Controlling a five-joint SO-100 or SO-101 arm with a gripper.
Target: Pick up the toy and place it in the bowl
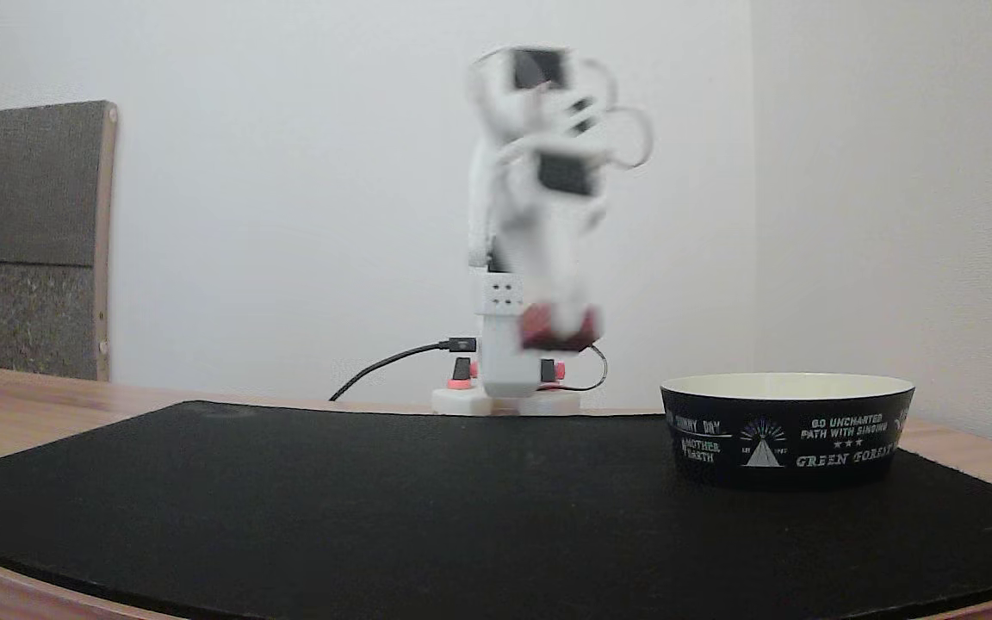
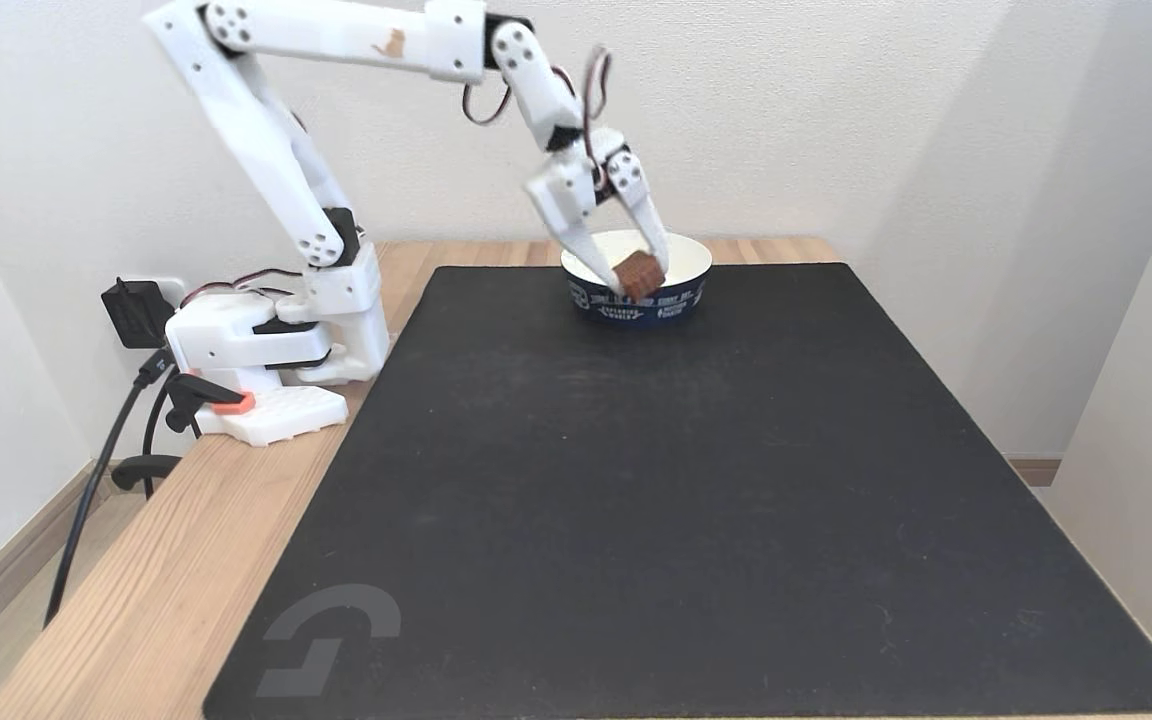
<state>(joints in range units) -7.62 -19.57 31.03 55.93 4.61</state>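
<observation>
Fixed views from two positions show a white arm mounted at the edge of a wooden bench, with a large black mat covering most of the bench top. In the fixed view from the bench end, the arm reaches out from its base and bends downward, and the gripper hangs with its two fingers pointing down. The gripper is clenched on the toy, a small dull-red block pinched between the fingertips, one finger on each side. The toy is lifted clear of the mat. In that view the toy sits in front of the near wall of the bowl, overlapping the rim line; whether it is above the bowl's opening or short of it cannot be told there. The bowl stands on the mat at its far edge, black outside with white lettering and cream-white inside. In the low fixed view from mat level, the arm is blurred, and the gripper holds the toy above the mat and higher than the rim of the bowl. There the toy appears to the left of the bowl, apart from it. Cables run from the arm's base.
</observation>
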